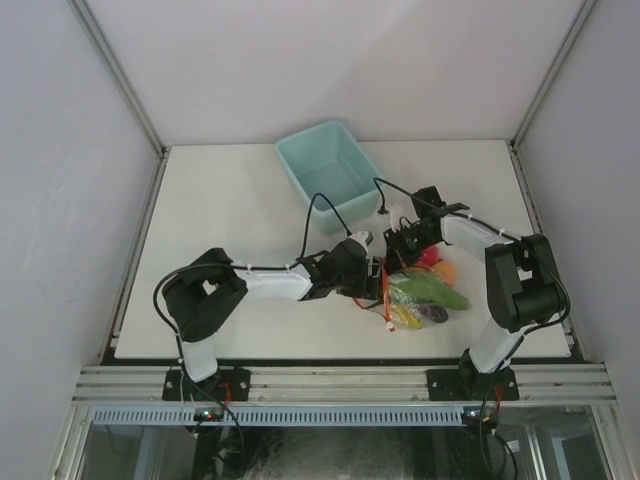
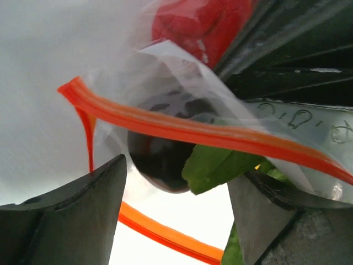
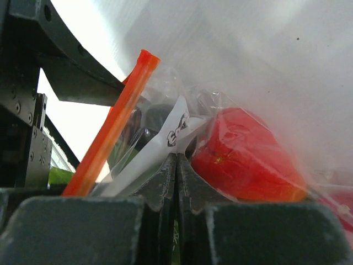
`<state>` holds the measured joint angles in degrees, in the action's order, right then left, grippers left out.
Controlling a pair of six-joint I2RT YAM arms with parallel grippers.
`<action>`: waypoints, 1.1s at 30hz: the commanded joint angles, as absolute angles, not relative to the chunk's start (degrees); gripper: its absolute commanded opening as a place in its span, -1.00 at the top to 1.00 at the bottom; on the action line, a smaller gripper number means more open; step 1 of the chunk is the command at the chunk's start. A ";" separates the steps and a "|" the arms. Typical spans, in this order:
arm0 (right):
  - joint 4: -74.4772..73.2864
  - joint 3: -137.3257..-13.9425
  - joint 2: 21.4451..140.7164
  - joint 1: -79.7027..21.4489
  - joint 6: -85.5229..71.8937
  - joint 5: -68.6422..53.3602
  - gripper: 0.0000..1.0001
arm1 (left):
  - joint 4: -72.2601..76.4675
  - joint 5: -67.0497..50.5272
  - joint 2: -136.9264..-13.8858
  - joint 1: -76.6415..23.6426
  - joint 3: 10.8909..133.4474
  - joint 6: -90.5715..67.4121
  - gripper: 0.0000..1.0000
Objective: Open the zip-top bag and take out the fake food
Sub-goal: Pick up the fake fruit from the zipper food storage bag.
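Right gripper (image 3: 176, 157) pinching zip-top bag (image 3: 160, 144) film, lower centre.
Left gripper (image 2: 176, 176) spread, seemingly clear of zipper strip (image 2: 193, 132); red fake food (image 2: 193, 22) upper centre.

We see a teal bin (image 1: 330, 165) sitting askew at the far middle of the white table (image 1: 220, 200), pale walls (image 1: 60, 150) around us, a metal rail (image 1: 340, 380) along the near edge.

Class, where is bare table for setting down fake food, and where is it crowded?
Free: table left of the teal bin; far corner right of it. Crowded: near right, left pincer and right pincer at the zip-top bag.
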<state>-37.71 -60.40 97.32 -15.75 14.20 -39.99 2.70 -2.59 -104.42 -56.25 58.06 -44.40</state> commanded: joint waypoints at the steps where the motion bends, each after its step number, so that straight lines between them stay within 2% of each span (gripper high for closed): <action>1: -37.78 -61.51 98.37 -16.08 14.72 -40.99 1.00 | 2.51 2.28 -106.38 -58.20 62.20 -35.21 -0.55; 8: -38.21 -62.04 99.59 -16.17 14.77 -42.13 1.00 | 11.85 8.71 -107.70 -62.18 60.57 -19.53 -0.60; 15: -38.84 -62.51 100.52 -16.61 14.87 -43.26 1.00 | 12.69 9.31 -111.41 -62.37 63.09 -16.26 -0.55; 18: -38.98 -62.58 100.31 -16.52 15.00 -43.24 1.00 | 12.15 10.14 -111.12 -62.40 62.71 -16.76 -0.36; 21: -39.02 -62.69 99.80 -15.99 15.06 -43.16 1.00 | 11.75 12.12 -107.65 -62.38 60.90 -16.68 0.19; 25: -39.35 -62.67 99.09 -14.78 15.47 -43.14 1.00 | 11.72 13.89 -101.17 -62.20 57.19 -17.23 0.46; 33: -39.61 -62.67 97.48 -13.82 16.26 -44.68 1.00 | 10.58 8.16 -91.78 -59.58 50.92 -26.39 0.66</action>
<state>-39.24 -60.93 100.18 -14.20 14.46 -42.59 9.85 10.70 -96.57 -61.23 53.76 -20.82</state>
